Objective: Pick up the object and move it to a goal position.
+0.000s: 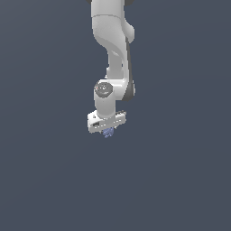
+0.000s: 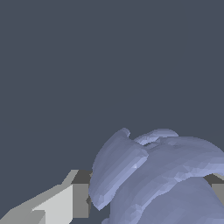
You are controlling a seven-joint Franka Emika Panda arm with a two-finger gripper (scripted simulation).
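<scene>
My white tool [image 1: 107, 131] clamped on the object [image 1: 108, 132], periwinkle lump of smooth rounded ridges, faceted folds, between grey-padded fingers [image 2: 81, 199].

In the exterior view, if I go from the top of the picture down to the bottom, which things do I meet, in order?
The white robot arm → its round wrist joint → the white gripper bar → the small periwinkle-blue object just below the bar, then only plain dark background.
</scene>
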